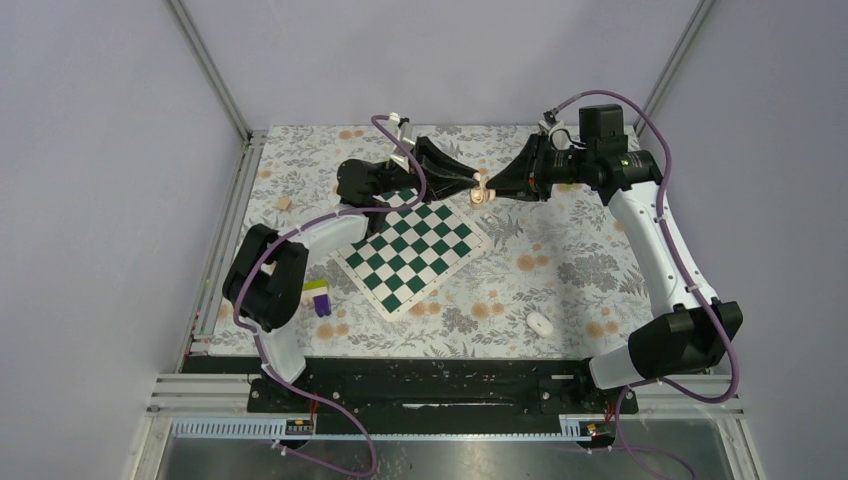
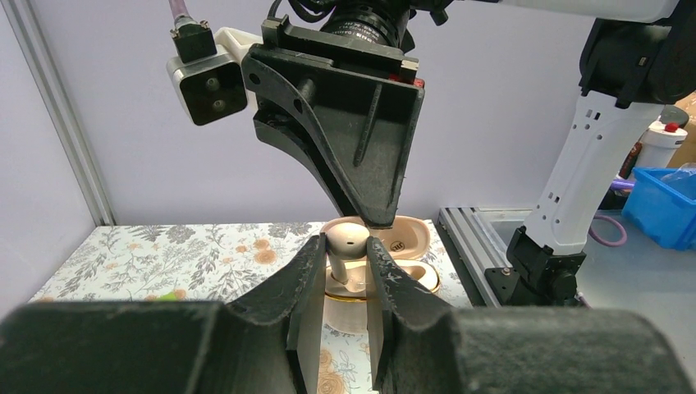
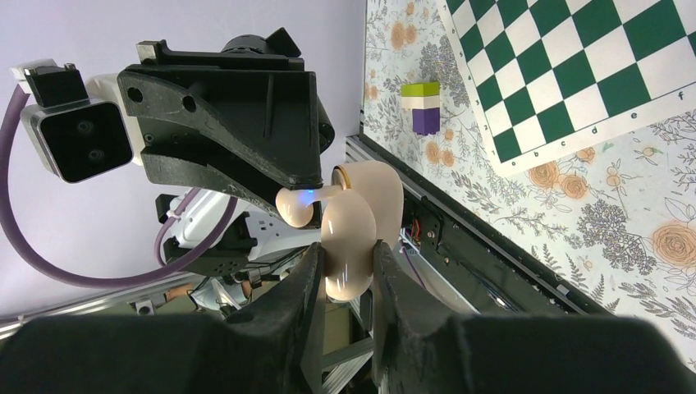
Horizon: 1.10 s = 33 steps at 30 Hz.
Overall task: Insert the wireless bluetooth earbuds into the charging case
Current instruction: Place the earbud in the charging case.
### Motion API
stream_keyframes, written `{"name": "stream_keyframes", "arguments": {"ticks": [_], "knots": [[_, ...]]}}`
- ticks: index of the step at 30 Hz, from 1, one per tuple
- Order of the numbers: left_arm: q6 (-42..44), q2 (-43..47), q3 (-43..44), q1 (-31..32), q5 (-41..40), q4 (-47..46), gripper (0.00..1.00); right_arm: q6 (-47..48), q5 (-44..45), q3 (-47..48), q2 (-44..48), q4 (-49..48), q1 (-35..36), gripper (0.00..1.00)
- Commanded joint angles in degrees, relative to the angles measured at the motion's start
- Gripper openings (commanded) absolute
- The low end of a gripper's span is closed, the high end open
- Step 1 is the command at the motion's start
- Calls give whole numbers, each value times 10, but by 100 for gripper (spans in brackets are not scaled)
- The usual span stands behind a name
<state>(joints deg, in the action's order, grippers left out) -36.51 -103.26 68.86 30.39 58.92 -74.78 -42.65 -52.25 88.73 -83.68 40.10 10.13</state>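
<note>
Both grippers meet in the air above the far edge of the chessboard. My right gripper is shut on the pale beige charging case. The case's lid stands open. My left gripper is shut on the rounded head of a pale earbud, whose stem points down into the case's hollow. From the right wrist, the earbud shows beside the case under the left gripper's fingertips. In the top view the left gripper and right gripper meet at the case from opposite sides.
A small white oval piece lies on the floral tabletop near the right arm's base. A green, white and purple block stack stands left of the chessboard, and a small tan block sits further back. Frame posts line both sides.
</note>
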Motion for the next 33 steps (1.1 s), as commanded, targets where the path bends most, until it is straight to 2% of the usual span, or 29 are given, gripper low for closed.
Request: {"name": "stream_keyframes", "arguments": {"ticks": [1,18,26,33], "knots": [[-14,-3,-3,-2,44,-26,0,-11,-23,6,31,-50,2,0],[-66,-22,16,-2,72,-61,0,-16,-25,5,39,-62,2,0],[-45,-6,-4,-3,58,-58,0,-102,-34,-42,52,-168,2,0],[-42,-6,-7,-3,59,-58,0,-125,-26,-49,59,-183,-3,0]]}}
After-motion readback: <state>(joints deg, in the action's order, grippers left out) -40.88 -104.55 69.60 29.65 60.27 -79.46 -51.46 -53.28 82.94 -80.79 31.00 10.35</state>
